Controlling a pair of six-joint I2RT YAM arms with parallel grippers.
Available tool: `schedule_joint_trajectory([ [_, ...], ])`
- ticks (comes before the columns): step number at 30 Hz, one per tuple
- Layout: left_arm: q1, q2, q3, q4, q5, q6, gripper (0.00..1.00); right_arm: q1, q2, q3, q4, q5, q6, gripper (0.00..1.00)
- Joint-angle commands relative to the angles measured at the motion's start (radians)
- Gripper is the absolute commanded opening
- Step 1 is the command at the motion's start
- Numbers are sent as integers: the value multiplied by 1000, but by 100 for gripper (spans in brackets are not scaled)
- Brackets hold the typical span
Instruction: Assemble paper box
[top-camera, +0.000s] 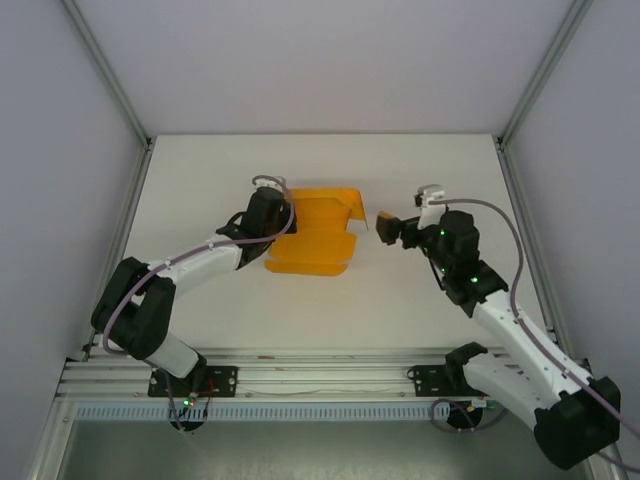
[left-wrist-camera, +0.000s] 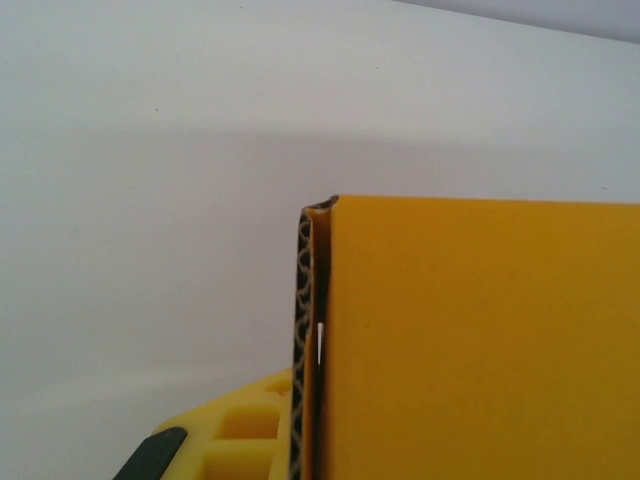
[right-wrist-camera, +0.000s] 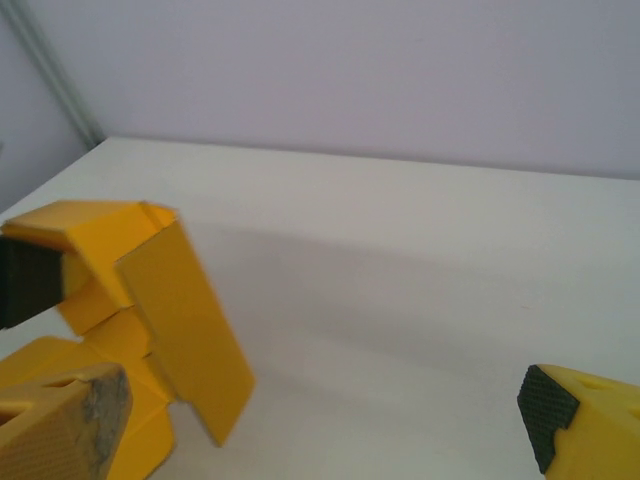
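Left claw (top-camera: 284, 230) grips paper box (top-camera: 322, 214) (edge)

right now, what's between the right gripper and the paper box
Nothing: in the top view a short strip of bare white table separates the open right gripper from the paper box.

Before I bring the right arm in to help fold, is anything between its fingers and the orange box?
Nothing visible: only bare table lies between the open right fingers and the paper box.
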Motion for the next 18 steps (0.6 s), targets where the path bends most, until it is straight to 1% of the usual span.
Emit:
schedule_joint_trajectory([
  [1,5,-4,7,1,9,17,0,-60,23,10,-85,24,40,98],
  [4,6,-1,7,10,23,18,0,-80,108,64,-113,-98,-16,90],
  [6,5,3,6,13,33,17,0,-80,181,117,-140,-231,-82,82],
  [10,5,14,15,9,55,25,0,-74,303,198,-139,-461,-144,72],
  [12,5,17,18,10,64,26,0,-60,361,238,-141,-509,-157,62],
  [13,5,19,18,10,66,28,0,-49,390,261,-144,-514,-157,56],
  [14,5,21,19,11,67,31,0,-38,416,282,-153,-516,-164,53],
  [18,5,24,22,8,73,40,0,-3,503,341,-161,-528,-182,51],
])
